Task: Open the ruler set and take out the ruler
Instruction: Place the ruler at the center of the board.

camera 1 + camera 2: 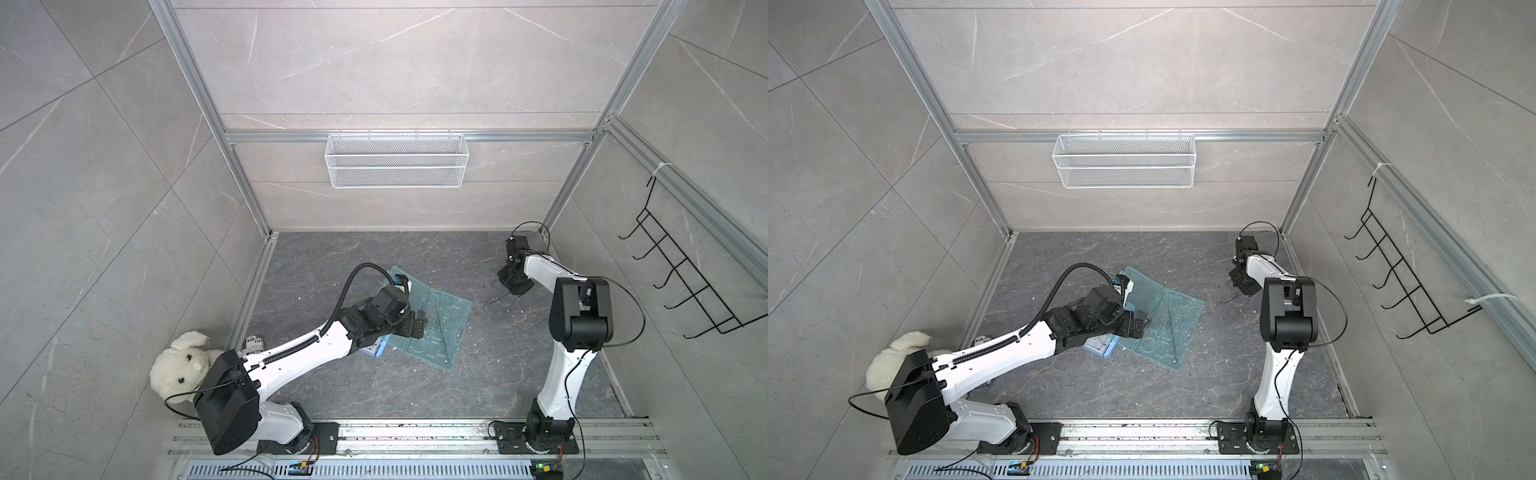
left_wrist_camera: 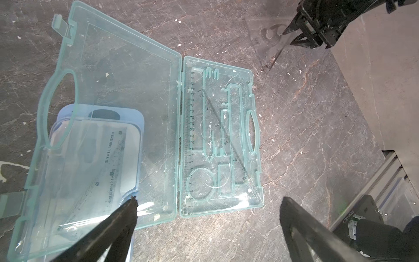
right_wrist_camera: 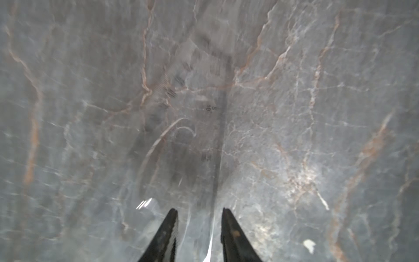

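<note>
On the table [image 1: 478, 374], a top view shows the ruler set [image 1: 440, 328] open under the wide-apart left gripper [image 1: 417, 324]. The left wrist view shows a straight ruler [image 2: 191, 140] inside; the right wrist view shows the slightly parted right gripper [image 3: 199, 209] over a clear ruler [image 3: 192, 147], probably light and slippery, so pinch its edge.

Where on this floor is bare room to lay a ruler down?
Bare floor lies between the open case and the front rail, and between the case and the back wall. Crowded: around the left hand and blue box.
</note>
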